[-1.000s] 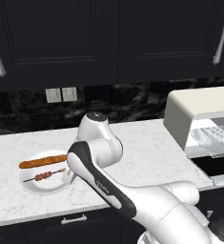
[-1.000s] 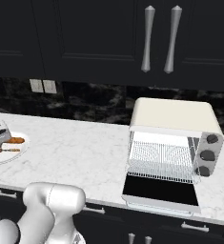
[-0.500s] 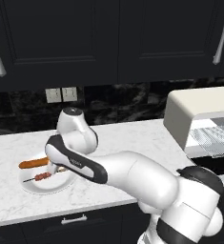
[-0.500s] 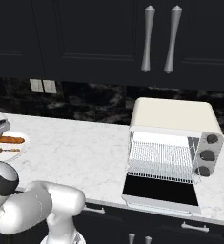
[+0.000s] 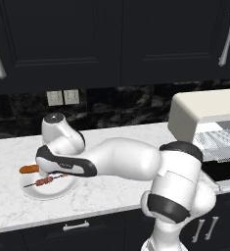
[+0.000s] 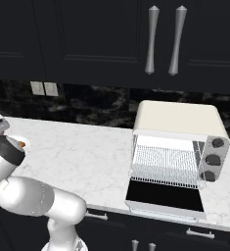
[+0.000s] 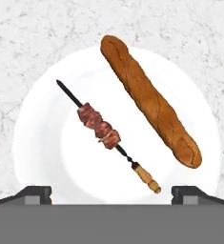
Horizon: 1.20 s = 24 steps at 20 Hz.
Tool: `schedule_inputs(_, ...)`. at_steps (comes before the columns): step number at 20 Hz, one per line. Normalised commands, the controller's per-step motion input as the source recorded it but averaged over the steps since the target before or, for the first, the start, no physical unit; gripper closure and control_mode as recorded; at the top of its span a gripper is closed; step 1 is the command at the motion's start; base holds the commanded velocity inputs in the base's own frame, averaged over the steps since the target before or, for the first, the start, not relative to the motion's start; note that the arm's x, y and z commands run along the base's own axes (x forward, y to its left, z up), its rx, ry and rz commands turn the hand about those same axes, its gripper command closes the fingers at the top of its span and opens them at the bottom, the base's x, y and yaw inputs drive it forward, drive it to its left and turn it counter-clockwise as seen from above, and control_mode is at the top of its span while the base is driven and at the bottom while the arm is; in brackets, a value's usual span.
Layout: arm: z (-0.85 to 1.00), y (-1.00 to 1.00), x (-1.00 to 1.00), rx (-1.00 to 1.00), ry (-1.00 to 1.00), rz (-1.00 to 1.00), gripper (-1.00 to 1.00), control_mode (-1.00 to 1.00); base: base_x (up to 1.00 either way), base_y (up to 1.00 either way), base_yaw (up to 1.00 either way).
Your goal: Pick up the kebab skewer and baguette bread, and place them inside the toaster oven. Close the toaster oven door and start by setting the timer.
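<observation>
The fingers [image 7: 111, 193] stand fully open above a white plate [image 7: 46, 157] and grip nothing; their two dark tips sit at the bottom of the hand view, one at each side of the plate. The plate rests on the white marble table [image 5: 111, 188] at its left end. On the plate lie the kebab skewer [image 7: 104, 133] and the baguette bread [image 7: 149, 100], side by side and apart, neither touching the other. In the left base view the arm covers much of the plate; one end of the baguette bread [image 5: 28, 169] and part of the kebab skewer [image 5: 44, 181] show beside the wrist. The toaster oven [image 6: 177, 147] stands at the right end of the table, well apart from the plate. The toaster oven door [image 6: 164, 197] is open and folded down flat toward the near edge, exposing the wire rack [image 6: 166, 166] inside. Three round knobs [image 6: 212, 159] sit in a column on the right of the oven front. Dark cabinets [image 6: 111, 39] hang above the table.
</observation>
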Motion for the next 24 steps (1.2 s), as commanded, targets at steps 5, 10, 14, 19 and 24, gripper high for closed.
schedule_inputs(5, -0.46, 0.3, 0.53, -0.04, 0.0, 0.0, -1.0, -1.0, 0.0, 0.0, 0.0)
schedule_inputs(10, -0.25, 0.27, 0.45, -0.04, 0.0, 0.0, -1.0, -1.0, 0.0, 0.0, 0.0)
schedule_inputs(14, -0.15, 0.38, 0.45, -0.07, 0.0, 0.0, -1.0, -1.0, 0.0, 0.0, 0.0)
schedule_inputs(19, -0.17, 0.36, 0.27, -0.11, 0.0, 0.0, -1.0, -1.0, 0.0, 0.0, 0.0)
schedule_inputs(24, 0.06, 0.36, 0.22, -0.09, 0.0, 0.0, -1.0, -1.0, 0.0, 0.0, 0.0)
